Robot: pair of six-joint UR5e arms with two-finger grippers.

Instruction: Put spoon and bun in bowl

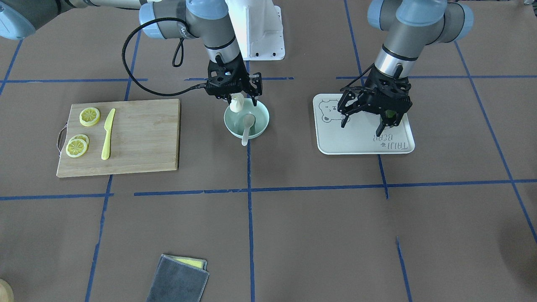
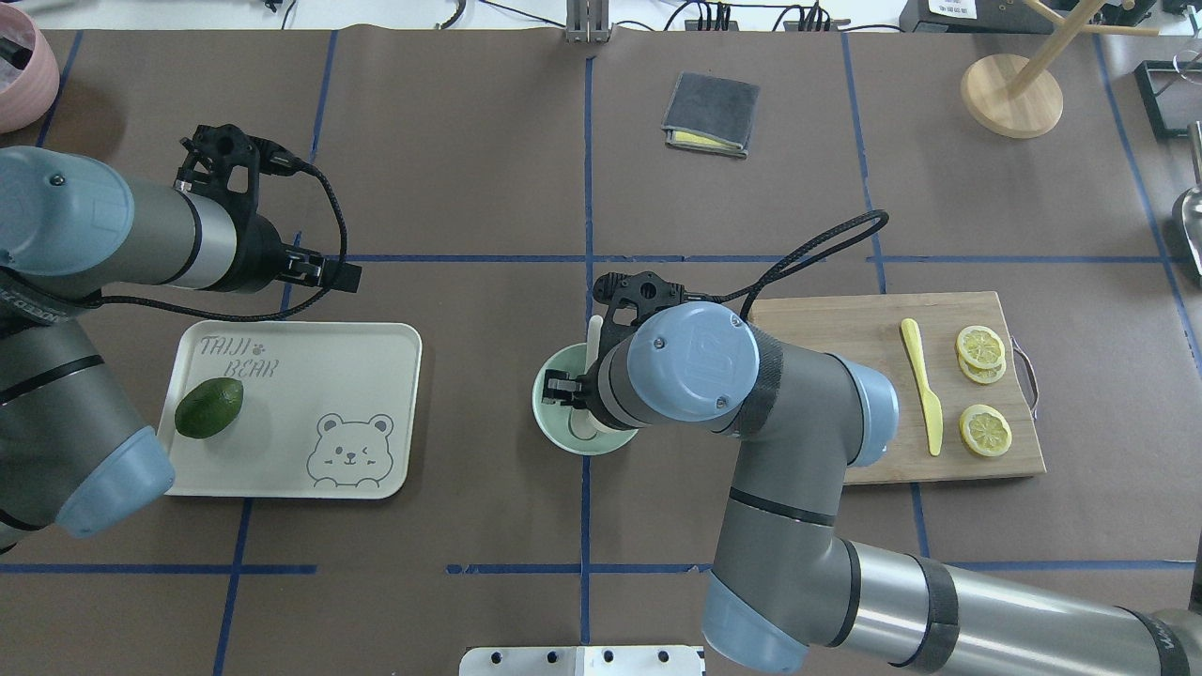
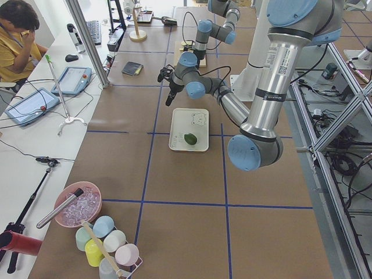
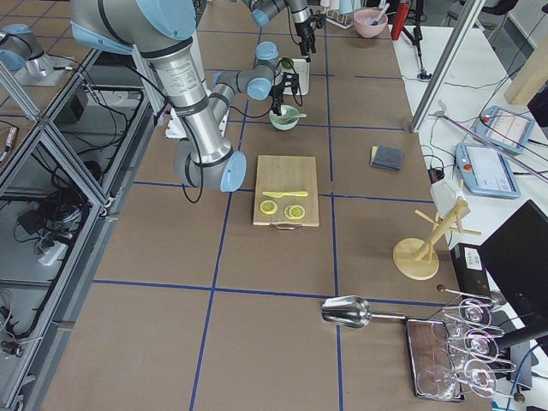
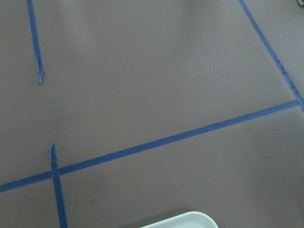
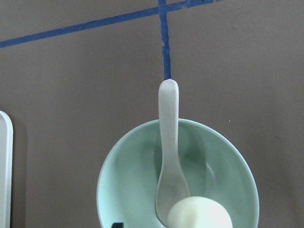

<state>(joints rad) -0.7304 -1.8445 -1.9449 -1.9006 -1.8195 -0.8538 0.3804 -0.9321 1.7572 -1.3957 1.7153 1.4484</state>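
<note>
The pale mint-green bowl [image 1: 262,121] stands at the table's middle, and shows in the overhead view [image 2: 554,413] and the right wrist view [image 6: 128,180]. The off-white spoon [image 1: 247,126] lies in it with its scoop inside and its handle [image 6: 168,109] over the rim. The white bun [image 1: 236,102] is still up at my right gripper's fingers, above the bowl. My right gripper [image 1: 238,99] is over the bowl, around the bun, with its jaws spread wider than the bun. My left gripper [image 1: 363,124] is open and empty above the bear tray [image 1: 361,142].
A green avocado [image 2: 208,407] lies on the tray [image 2: 376,394]. A wooden cutting board [image 1: 142,138] holds lemon slices [image 1: 89,116] and a yellow knife [image 1: 108,134]. A grey folded cloth [image 1: 178,279] lies near the operators' edge. A wooden stand [image 2: 1011,94] is at the far right.
</note>
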